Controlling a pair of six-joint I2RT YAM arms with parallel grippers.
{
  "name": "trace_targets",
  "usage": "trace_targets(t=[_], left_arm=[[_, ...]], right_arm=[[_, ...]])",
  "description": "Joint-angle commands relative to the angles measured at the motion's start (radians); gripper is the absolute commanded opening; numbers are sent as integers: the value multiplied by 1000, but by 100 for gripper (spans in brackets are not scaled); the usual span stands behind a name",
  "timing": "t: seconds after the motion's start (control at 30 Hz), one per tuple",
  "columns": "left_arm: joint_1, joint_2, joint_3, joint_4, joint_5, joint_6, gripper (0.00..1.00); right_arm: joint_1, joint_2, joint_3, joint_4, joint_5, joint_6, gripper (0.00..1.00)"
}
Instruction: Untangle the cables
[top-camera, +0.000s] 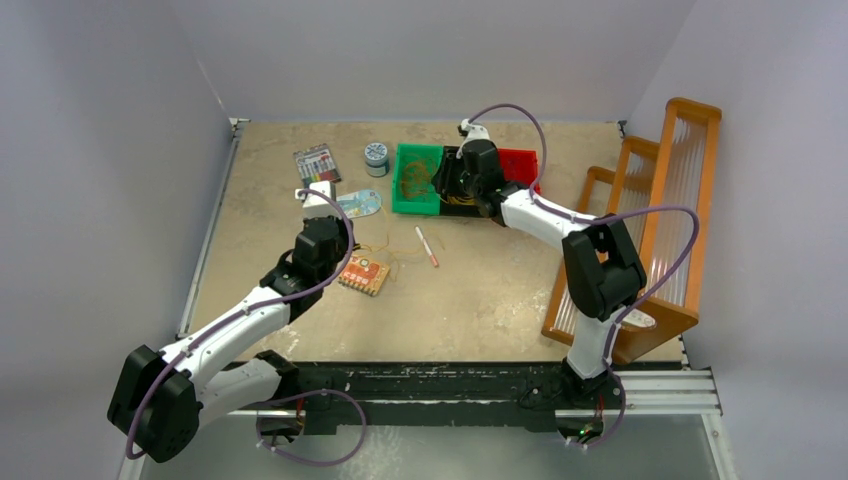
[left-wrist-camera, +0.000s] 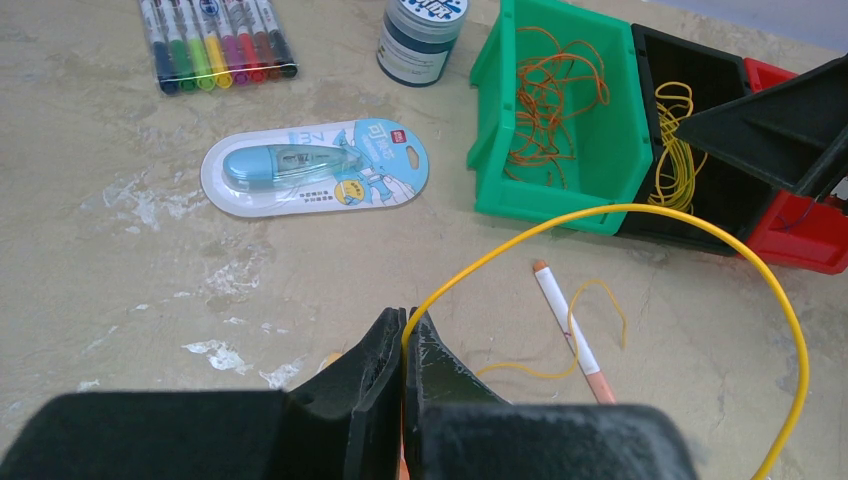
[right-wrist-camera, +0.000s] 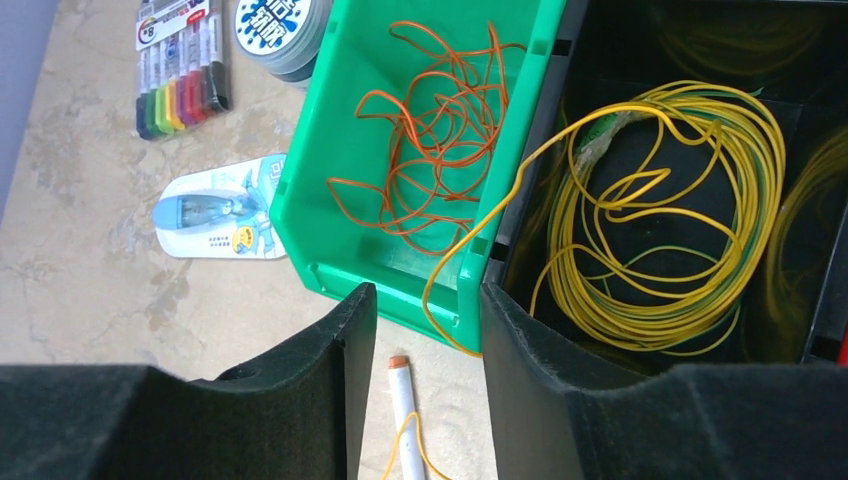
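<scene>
Top external: orange-red cables (top-camera: 415, 180) lie inside green bin (top-camera: 405, 207). Yellow coil (top-camera: 460, 200) sits just right of green bin. Loose yellow strands (top-camera: 390, 250) on table (top-camera: 480, 300), near side of green bin.

Left wrist: left gripper (left-wrist-camera: 405, 335) pinched together on yellow cable (left-wrist-camera: 640, 212), which arches in front of green bin.

Right wrist: right gripper (right-wrist-camera: 428, 330) fingers apart at green bin's near right corner. Coil strand (right-wrist-camera: 470, 245) from black bin (right-wrist-camera: 575, 40) hangs between them, unclamped.

Judgement: colour sorting well advanced; yellow lengths outside bins remain.
</scene>
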Motion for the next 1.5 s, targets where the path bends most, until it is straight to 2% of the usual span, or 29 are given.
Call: trace_targets(t=[0.0, 0.33, 0.73, 1.03, 1.47], left_arm=[[-2, -11, 41, 23, 0, -1, 0], [-1, -14, 35, 24, -1, -4, 0], [-2, -14, 34, 27, -1, -6, 0], [-2, -12, 36, 29, 1, -7, 0], [-2, 1, 47, 25, 9, -1, 0]], right_arm=[[-3, 9, 43, 39, -13, 22, 43], [-4, 39, 64, 38, -55, 39, 35], [-46, -4, 89, -12, 59, -81, 0], [-96, 39, 107, -28, 71, -128, 0], [-126, 238, 244, -42, 18, -191, 0]])
